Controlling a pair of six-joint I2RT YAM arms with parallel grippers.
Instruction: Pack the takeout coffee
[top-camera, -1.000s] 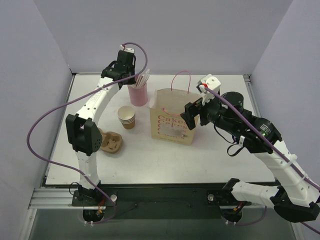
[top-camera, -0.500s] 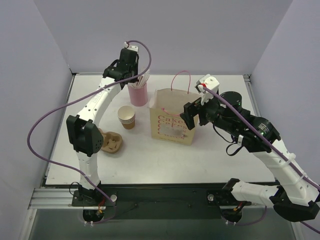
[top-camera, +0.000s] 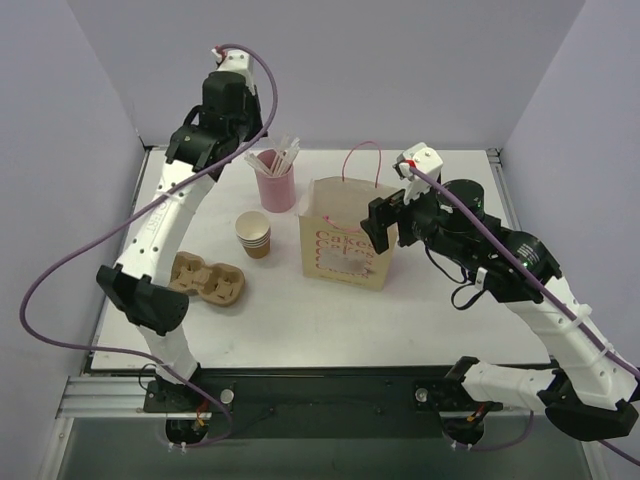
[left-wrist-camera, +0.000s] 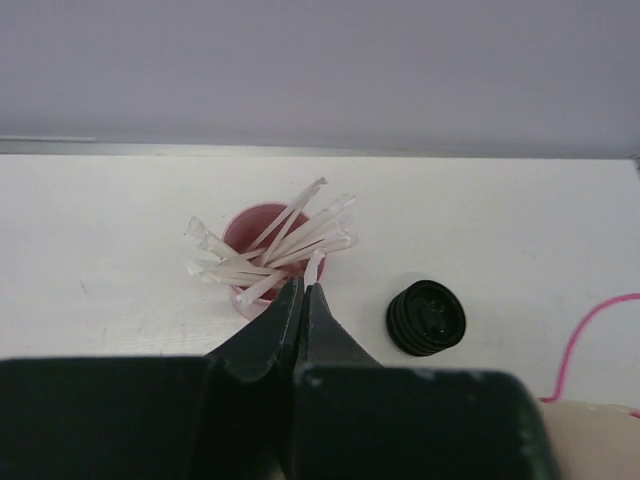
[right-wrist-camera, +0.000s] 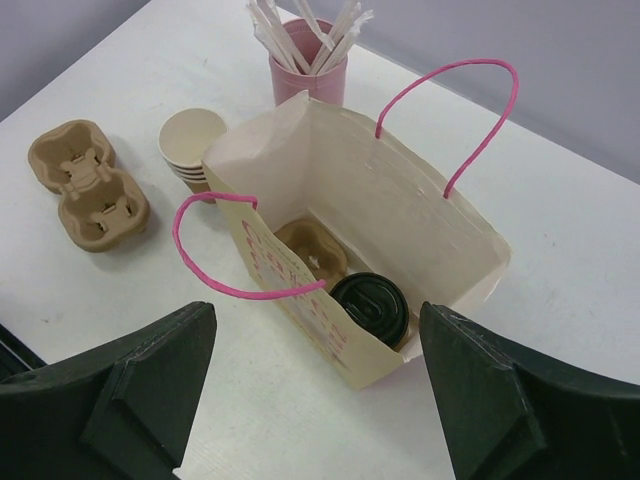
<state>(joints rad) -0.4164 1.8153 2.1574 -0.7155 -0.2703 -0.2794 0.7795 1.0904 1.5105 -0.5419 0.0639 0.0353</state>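
Note:
The takeout coffee (right-wrist-camera: 370, 305) stands inside the pink-and-cream paper bag (right-wrist-camera: 420, 215), only its black lid showing, beside an empty socket of a brown carrier (right-wrist-camera: 310, 250) at the bag's bottom. The bag (top-camera: 345, 245) stands upright mid-table. My right gripper (right-wrist-camera: 330, 400) is open and empty, held above the bag's near side (top-camera: 385, 225). My left gripper (left-wrist-camera: 303, 287) is shut, raised above the pink cup of white straws (left-wrist-camera: 270, 250), with a white straw (left-wrist-camera: 314, 268) pinched at its tips. In the top view the left gripper (top-camera: 243, 135) hangs high over the table's back left.
A stack of black lids (left-wrist-camera: 427, 318) lies right of the straw cup (top-camera: 276, 187). A stack of brown paper cups (top-camera: 254, 234) and a pulp cup carrier (top-camera: 208, 280) sit left of the bag. The bag's pink handles (right-wrist-camera: 450, 120) stick up.
My left arm has lifted up and back from the straw cup, its gripper still shut. The right arm has hardly moved.

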